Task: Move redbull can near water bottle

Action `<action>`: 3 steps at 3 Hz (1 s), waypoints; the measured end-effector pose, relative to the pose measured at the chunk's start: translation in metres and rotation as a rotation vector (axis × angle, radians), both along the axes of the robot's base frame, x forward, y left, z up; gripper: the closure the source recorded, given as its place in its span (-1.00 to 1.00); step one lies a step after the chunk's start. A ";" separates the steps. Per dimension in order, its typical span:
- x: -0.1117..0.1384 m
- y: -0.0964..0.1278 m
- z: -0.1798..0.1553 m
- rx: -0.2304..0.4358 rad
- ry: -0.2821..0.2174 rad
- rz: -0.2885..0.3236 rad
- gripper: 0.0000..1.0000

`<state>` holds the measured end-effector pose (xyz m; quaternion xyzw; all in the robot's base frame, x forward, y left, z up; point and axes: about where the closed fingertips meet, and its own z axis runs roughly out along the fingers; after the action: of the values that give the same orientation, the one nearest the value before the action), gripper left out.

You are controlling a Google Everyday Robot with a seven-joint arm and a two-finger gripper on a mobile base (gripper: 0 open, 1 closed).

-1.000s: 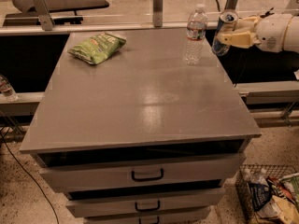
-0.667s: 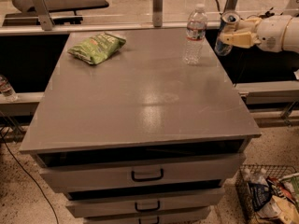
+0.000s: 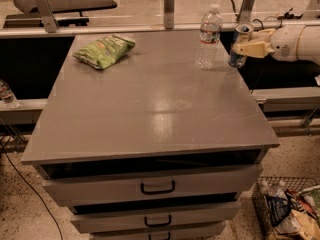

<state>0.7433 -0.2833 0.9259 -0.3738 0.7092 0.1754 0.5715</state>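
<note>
The water bottle (image 3: 209,36) stands upright at the back right of the grey table top (image 3: 150,99), clear with a white cap and a label band. The redbull can (image 3: 240,46) is just right of it, at the table's right edge, upright with its silver top showing. My gripper (image 3: 246,48) reaches in from the right on a white arm and is opening around the can, its cream fingers (image 3: 252,49) at the can's middle. Whether the can rests on the table or hangs just above the edge I cannot tell.
A green chip bag (image 3: 104,50) lies at the back left of the table. Drawers with black handles (image 3: 157,188) are below the front edge. A small bottle (image 3: 7,94) stands at the left edge. A wire basket of items (image 3: 290,209) sits on the floor at lower right.
The gripper with the can has moved slightly left and down, closer to the water bottle. The bottle and chip bag have not moved.
</note>
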 end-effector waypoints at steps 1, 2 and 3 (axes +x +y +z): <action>0.008 0.009 -0.014 0.031 0.021 0.012 -0.27; 0.017 0.021 -0.025 0.059 0.038 0.027 -0.74; 0.020 0.029 -0.034 0.077 0.061 0.033 -1.00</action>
<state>0.7633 -0.2545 0.8920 -0.3575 0.7127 0.2235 0.5606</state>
